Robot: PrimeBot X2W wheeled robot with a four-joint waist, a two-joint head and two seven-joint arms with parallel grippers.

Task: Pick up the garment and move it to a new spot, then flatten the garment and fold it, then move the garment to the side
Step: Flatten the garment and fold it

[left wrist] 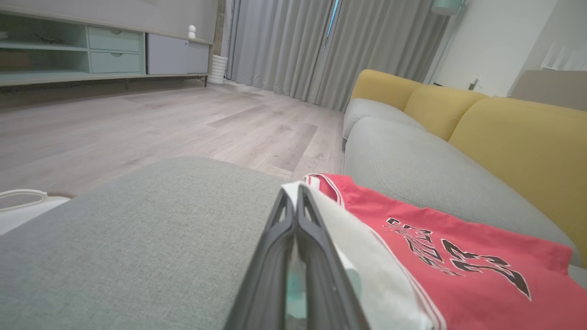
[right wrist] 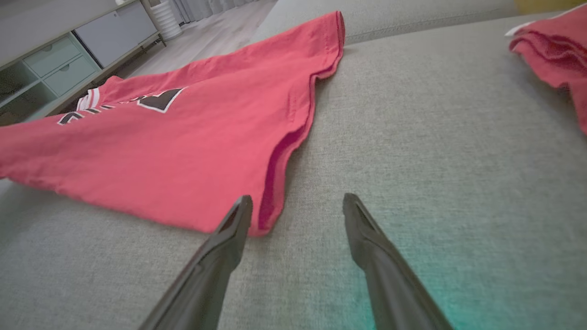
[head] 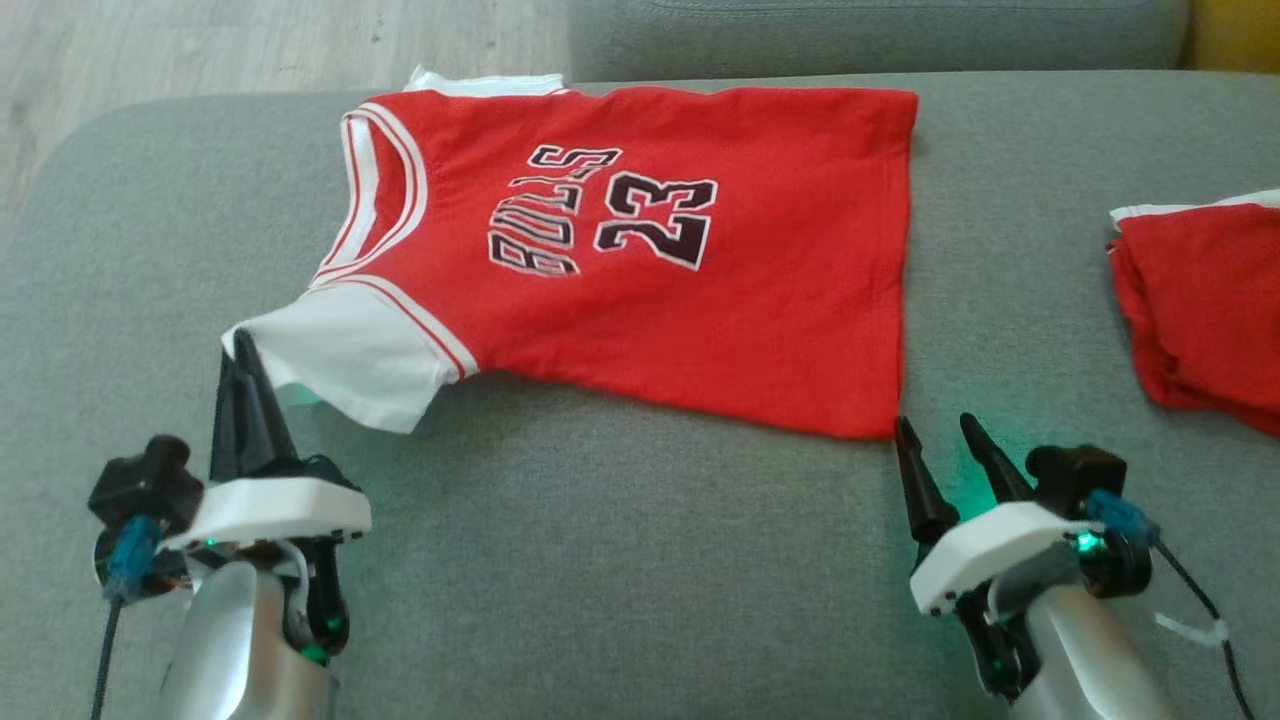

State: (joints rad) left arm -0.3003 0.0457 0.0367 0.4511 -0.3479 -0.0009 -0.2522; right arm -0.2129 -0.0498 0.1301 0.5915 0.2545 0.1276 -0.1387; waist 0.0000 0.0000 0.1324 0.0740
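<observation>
Garment (head: 640,270) looks limp and light, needing corner holds: left gripper (head: 241,340) pinches its sleeve (head: 340,360), right gripper (head: 935,423) gapes beside its hem corner (head: 878,422).

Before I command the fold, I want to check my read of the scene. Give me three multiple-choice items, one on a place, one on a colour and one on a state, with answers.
1. Where is the right gripper?
A. at the lower hem corner of the red short-sleeved cloth jersey
B. at its neckline
C. on its number

2. What colour is the jersey's near sleeve?
A. red
B. white
C. black

3. How is the left gripper?
A. open wide
B. shut on the near sleeve
C. open over the number

Answers:
1 A: its tips stand at the hem corner.
2 B: the sleeve is white beside the red body.
3 B: its fingers are pressed together and the sleeve edge is lifted at their tips.
</observation>
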